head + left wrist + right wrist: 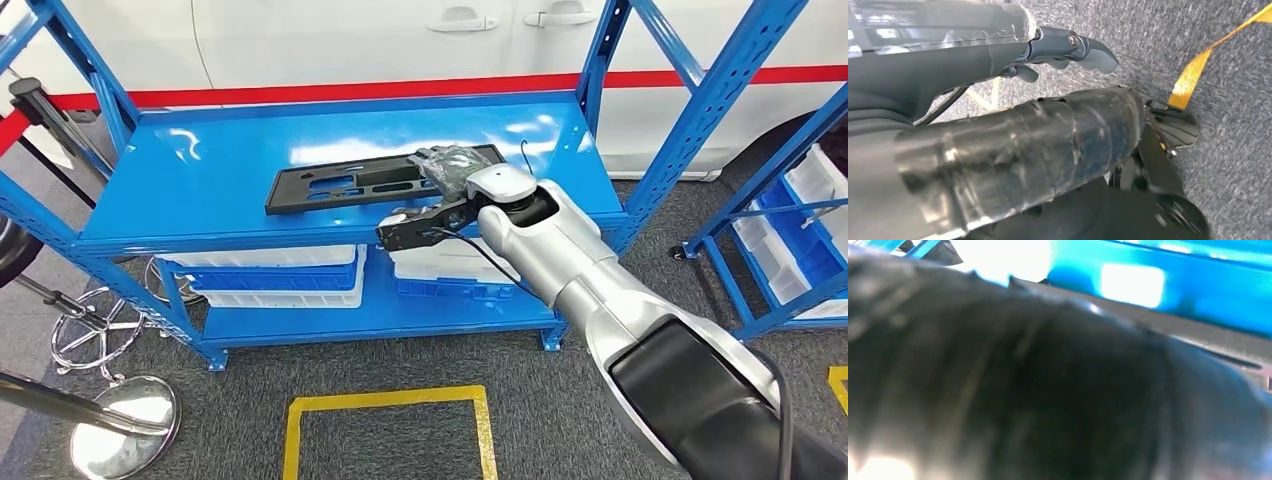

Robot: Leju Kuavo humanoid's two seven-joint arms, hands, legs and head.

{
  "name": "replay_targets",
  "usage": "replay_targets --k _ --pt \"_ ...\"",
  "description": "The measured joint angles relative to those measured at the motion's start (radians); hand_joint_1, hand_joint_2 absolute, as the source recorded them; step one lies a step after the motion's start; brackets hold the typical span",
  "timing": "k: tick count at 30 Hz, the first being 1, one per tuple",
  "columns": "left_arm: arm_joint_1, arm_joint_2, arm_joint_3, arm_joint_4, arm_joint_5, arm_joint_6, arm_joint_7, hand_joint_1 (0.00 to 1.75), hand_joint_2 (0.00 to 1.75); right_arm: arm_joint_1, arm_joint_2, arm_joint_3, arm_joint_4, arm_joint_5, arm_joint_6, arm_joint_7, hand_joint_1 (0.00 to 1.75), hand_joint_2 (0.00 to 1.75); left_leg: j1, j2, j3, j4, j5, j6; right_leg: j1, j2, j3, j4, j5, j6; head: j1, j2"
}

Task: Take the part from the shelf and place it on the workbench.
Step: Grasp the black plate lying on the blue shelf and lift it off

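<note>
Resting on blue shelf [200, 190], part [330, 185] under right hand [450, 165]; grip unclear.

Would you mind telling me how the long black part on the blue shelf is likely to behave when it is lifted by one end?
The black part looks like a flat, thin moulded panel with cut-outs, so probably stiff and light. The right hand is at its right end, so the far end may droop or swing. Lying flat on the shelf, it should slide, not roll.

The head view looks forward and down from high onto the blue shelf [330, 165], which the right wrist view shares from very close, blurred, while the left wrist view faces down at grey carpet [1228, 150].
</note>
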Motion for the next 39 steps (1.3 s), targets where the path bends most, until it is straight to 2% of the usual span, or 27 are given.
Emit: replay_targets --k 1,2,3,5,6,8,11,13,15,16,17,18,20,21,22,24,26,27,28,30,31,32,33,34,36,37,39 --pt "0.0 0.0 0.001 0.0 -0.001 0.0 0.0 0.0 0.0 0.002 0.0 0.002 0.0 0.0 0.0 0.0 0.0 0.0 0.0 0.0 -0.03 0.048 -0.008 -0.002 0.001 0.0 0.0 0.002 -0.002 -0.002 0.0 0.0" --pt "0.001 0.0 0.002 0.0 -0.002 0.0 0.001 0.0 0.0 0.004 0.0 0.004 0.001 0.001 0.0 -0.001 0.0 0.0 0.001 0.0 -0.044 0.061 0.003 -0.004 0.001 0.001 0.001 0.004 -0.005 -0.002 0.0 0.0" --pt "0.001 0.0 0.003 0.0 -0.003 0.0 0.002 0.0 0.0 0.005 0.0 0.006 0.001 0.0 0.0 -0.001 0.0 0.0 0.002 0.0 -0.036 0.031 0.034 -0.004 0.001 0.002 0.003 0.008 -0.009 -0.002 0.0 0.0" --pt "0.002 0.001 0.006 0.0 -0.005 -0.001 0.005 0.0 0.0 0.005 0.0 0.006 0.001 0.0 0.0 -0.002 0.0 0.0 0.003 0.002 0.018 -0.097 0.108 -0.001 0.002 0.004 0.007 0.016 -0.019 0.004 0.0 0.0" --pt "0.002 0.001 0.007 0.0 -0.006 -0.001 0.005 0.0 0.0 0.005 0.0 0.007 0.001 0.0 0.0 -0.003 0.0 0.0 0.002 0.001 0.045 -0.154 0.128 0.002 0.004 0.005 0.007 0.021 -0.023 0.008 0.0 0.0" --pt "0.0 0.001 0.009 0.0 -0.008 -0.001 0.005 0.0 0.0 0.005 0.0 0.008 0.001 0.0 0.0 -0.004 0.0 0.0 -0.001 0.0 0.067 -0.201 0.13 0.009 0.008 0.006 0.006 0.026 -0.028 0.016 0.001 0.0" --pt "-0.001 0.001 0.011 0.0 -0.014 0.0 0.006 0.0 0.0 0.006 -0.001 0.009 0.001 -0.002 0.0 -0.004 0.0 0.0 0.001 -0.001 0.074 -0.211 0.132 0.024 0.006 0.005 0.004 0.032 -0.037 0.029 0.002 0.0" --pt "0.0 0.001 0.012 0.0 -0.016 0.002 0.004 0.0 0.0 0.006 -0.003 0.01 0.002 -0.002 -0.001 -0.004 0.0 0.0 0.005 0.0 0.081 -0.218 0.133 0.034 0.003 0.005 -0.027 0.099 -0.076 0.039 0.002 0.0" --pt "0.0 0.001 0.013 0.0 -0.017 0.001 0.002 0.0 0.0 0.01 -0.007 0.011 0.004 -0.002 0.0 -0.006 0.0 0.0 0.004 0.0 0.082 -0.219 0.131 0.04 0.001 0.004 -0.093 0.229 -0.13 0.047 0.002 0.0" --pt "0.0 0.001 0.013 0.0 -0.017 0.0 0.002 0.0 0.0 0.015 -0.009 0.012 0.006 -0.002 0.0 -0.007 0.0 0.0 0.004 0.0 0.083 -0.219 0.13 0.041 -0.001 0.004 -0.124 0.282 -0.144 0.05 0.002 0.0" --pt "-0.001 0.001 0.013 0.0 -0.018 0.0 0.002 0.0 0.0 0.019 -0.011 0.012 0.008 -0.002 0.0 -0.008 0.0 0.0 0.004 -0.001 0.085 -0.219 0.129 0.042 -0.002 0.004 -0.14 0.303 -0.139 0.051 0.002 0.0" --pt "-0.001 0.001 0.014 0.0 -0.018 -0.001 0.002 0.0 0.0 0.022 -0.012 0.012 0.009 -0.002 -0.001 -0.008 0.0 0.0 0.004 -0.002 0.087 -0.218 0.127 0.041 -0.002 0.004 -0.136 0.283 -0.114 0.049 0.002 0.0" --pt "0.0 0.0 0.014 0.0 -0.018 -0.002 0.001 0.0 0.0 0.023 -0.014 0.012 0.011 -0.002 -0.001 -0.009 0.0 0.0 0.004 -0.003 0.095 -0.219 0.121 0.037 -0.002 0.004 -0.081 0.153 -0.037 0.041 0.002 0.0" --pt "0.0 0.0 0.014 0.0 -0.018 -0.002 0.001 0.0 0.0 0.021 -0.014 0.012 0.011 -0.002 -0.001 -0.01 0.0 0.0 0.002 -0.003 0.097 -0.218 0.118 0.034 0.001 0.004 -0.05 0.087 -0.011 0.037 0.002 0.0" --pt "0.0 0.0 0.014 0.0 -0.018 -0.003 0.001 0.0 0.0 0.02 -0.014 0.012 0.011 -0.002 -0.001 -0.01 0.0 0.0 0.001 -0.003 0.097 -0.218 0.117 0.03 0.005 0.004 -0.03 0.044 0.001 0.033 0.002 0.0" --pt "-0.002 0.0 0.016 0.0 -0.015 -0.004 0.002 0.0 0.0 0.02 -0.015 0.012 0.012 -0.002 0.001 -0.011 0.0 0.0 -0.001 -0.003 0.096 -0.221 0.116 0.022 0.01 0.005 -0.019 0.021 -0.002 0.028 0.002 0.0" --pt "-0.002 0.0 0.019 0.0 -0.009 -0.005 0.003 0.0 0.0 0.021 -0.016 0.012 0.011 -0.002 0.002 -0.01 0.0 0.0 -0.001 -0.002 0.098 -0.219 0.109 0.012 0.005 0.005 -0.013 0.012 -0.002 0.019 0.002 0.0" --pt "-0.002 0.0 0.021 0.0 -0.008 -0.005 0.004 0.0 0.0 0.021 -0.016 0.012 0.011 -0.003 0.002 -0.009 0.0 0.0 -0.002 -0.002 0.092 -0.201 0.096 0.008 0.002 0.005 -0.007 0.007 -0.001 0.013 0.002 0.0" --pt "-0.002 0.0 0.022 0.0 -0.007 -0.004 0.005 0.0 0.0 0.02 -0.016 0.012 0.01 -0.003 0.002 -0.009 0.0 0.0 -0.002 -0.001 0.076 -0.162 0.074 0.005 -0.001 0.004 -0.001 0.002 -0.001 0.007 0.002 0.0" --pt "-0.001 0.0 0.023 0.0 -0.011 -0.003 0.005 0.0 0.0 0.02 -0.016 0.012 0.01 -0.005 0.001 -0.012 0.0 0.0 -0.001 0.0 0.01 -0.033 0.017 0.002 0.001 0.002 0.003 0.001 -0.005 -0.003 0.001 0.0" --pt "-0.001 0.0 0.024 0.0 -0.012 -0.003 0.005 0.0 0.0 0.022 -0.016 0.012 0.01 -0.005 0.001 -0.013 0.0 0.0 -0.001 0.0 -0.024 0.028 -0.001 0.0 0.003 0.002 0.004 0.003 -0.008 -0.005 0.001 0.0" --pt "-0.001 0.0 0.024 0.0 -0.014 -0.003 0.005 0.0 0.0 0.024 -0.016 0.012 0.011 -0.006 0.001 -0.014 0.0 0.0 -0.001 0.0 -0.047 0.061 -0.002 -0.001 0.005 0.002 0.006 0.005 -0.011 -0.006 0.001 0.0" --pt "-0.001 0.0 0.025 0.0 -0.014 -0.003 0.005 0.0 0.0 0.026 -0.016 0.012 0.011 -0.007 0.001 -0.014 0.0 0.0 -0.001 0.0 -0.049 0.053 0.018 -0.001 0.006 0.002 0.008 0.008 -0.015 -0.006 0.001 0.0" --pt "-0.001 0.0 0.026 0.0 -0.015 -0.003 0.005 0.0 0.0 0.026 -0.016 0.012 0.011 -0.008 0.002 -0.014 0.0 0.0 -0.001 0.0 -0.03 0.005 0.055 0.001 0.006 0.003 0.012 0.011 -0.02 -0.005 0.001 0.0" --pt "0.0 0.0 0.027 0.0 -0.016 -0.003 0.006 0.0 0.0 0.025 -0.016 0.012 0.011 -0.009 0.002 -0.014 0.0 0.0 -0.003 0.001 0.034 -0.133 0.121 0.006 0.008 0.003 0.02 0.017 -0.031 0.001 0.001 0.0" --pt "-0.001 0.0 0.029 0.0 -0.016 -0.003 0.006 0.0 0.0 0.025 -0.016 0.012 0.011 -0.009 0.002 -0.014 0.0 0.0 -0.005 0.0 0.057 -0.181 0.136 0.01 0.009 0.004 0.022 0.019 -0.035 0.004 0.001 0.0" --pt "-0.002 0.0 0.031 0.0 -0.017 -0.003 0.007 0.0 0.0 0.024 -0.016 0.012 0.011 -0.01 0.002 -0.014 0.0 0.0 -0.009 -0.001 0.073 -0.208 0.132 0.016 0.012 0.004 0.023 0.019 -0.038 0.012 0.001 0.0"
